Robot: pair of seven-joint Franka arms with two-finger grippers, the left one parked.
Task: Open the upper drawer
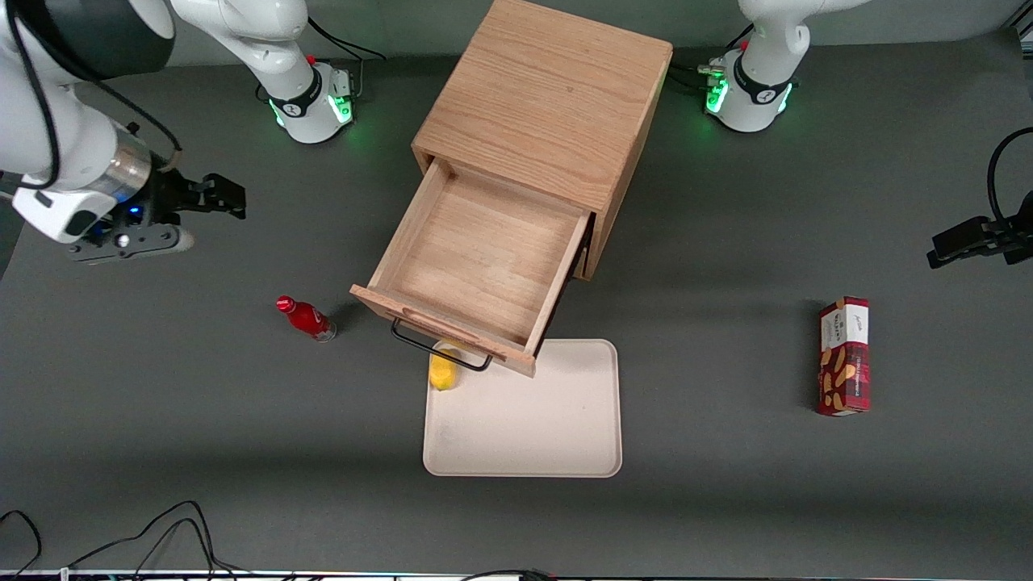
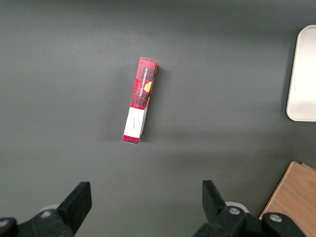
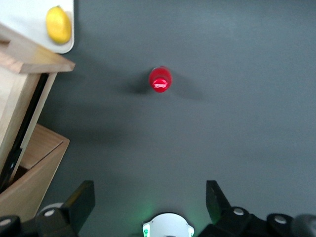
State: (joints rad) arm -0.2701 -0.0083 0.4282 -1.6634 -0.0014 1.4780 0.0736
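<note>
The cabinet (image 1: pixel 557 113) stands mid-table, a boxy oak block that looks heavy enough to stay put when something tugs at it. Its upper drawer (image 1: pixel 476 266) is already pulled well out toward the front camera, its bare wooden floor exposed and its front edge overhanging the tray (image 1: pixel 524 420). I judge the drawer stiff and fairly light, a rigid shallow box that slides straight along its runners, so any pull has to go in line with them. The place to hold it is the handle (image 1: pixel 440 349), a thin black wire loop on the drawer front: hard, narrow and probably a little slick.

A lemon (image 1: pixel 443 371) lies on the tray just under the handle. A red bottle (image 1: pixel 307 317) stands beside the drawer, toward the working arm's end.

The gripper (image 1: pixel 218 196) hangs well apart from the drawer, above bare table, fingers spread wide and holding nothing.
</note>
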